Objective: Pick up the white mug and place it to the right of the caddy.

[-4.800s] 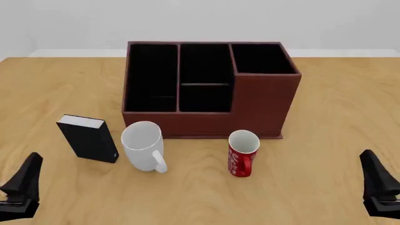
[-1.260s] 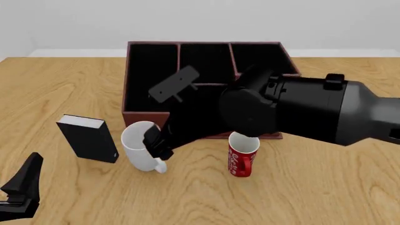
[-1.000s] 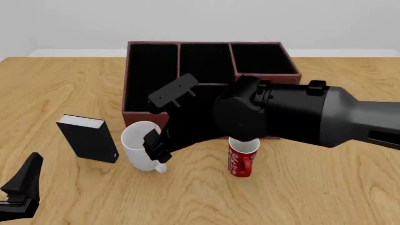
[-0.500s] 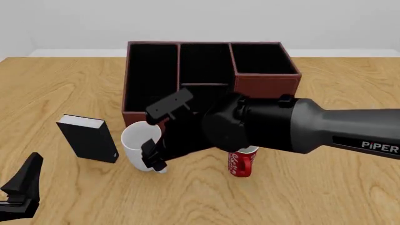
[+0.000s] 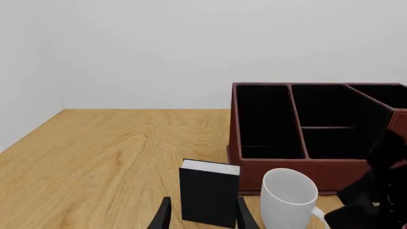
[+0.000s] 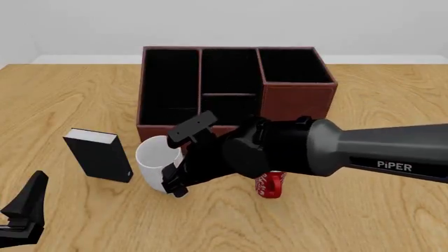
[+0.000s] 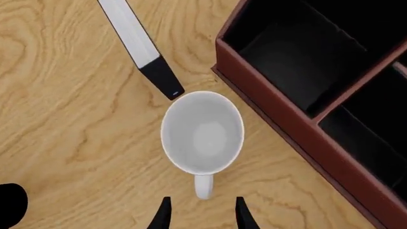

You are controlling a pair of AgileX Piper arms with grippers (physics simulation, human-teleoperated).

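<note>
Nearest the camera in the front view, the left claw (image 6: 24, 212) sits low at the tabletop's (image 6: 63, 89) near left corner, well apart from everything; its wrist view shows two finger stubs with a gap between them, pinching nothing, so it is spread. Farther in, the black box (image 6: 99, 155) with its white top stands upright on the left. Just right of it is the white mug (image 6: 155, 167), upright on the wood with its mouth up and its handle (image 7: 203, 186) pointing toward the camera side. The right arm reaches in from the right and hangs over the mug, its claw (image 6: 174, 184) at the handle; in the right wrist view its two fingertips (image 7: 163, 214) stand apart, one either side of the handle's line, so it is spread, and whether they touch the handle I cannot tell. The red mug (image 6: 271, 184) is mostly hidden under that arm (only its lower part and handle show). Beyond both mugs sits the caddy (image 6: 294, 102), close behind the white mug, its four black-lined compartments open to the top.
</note>
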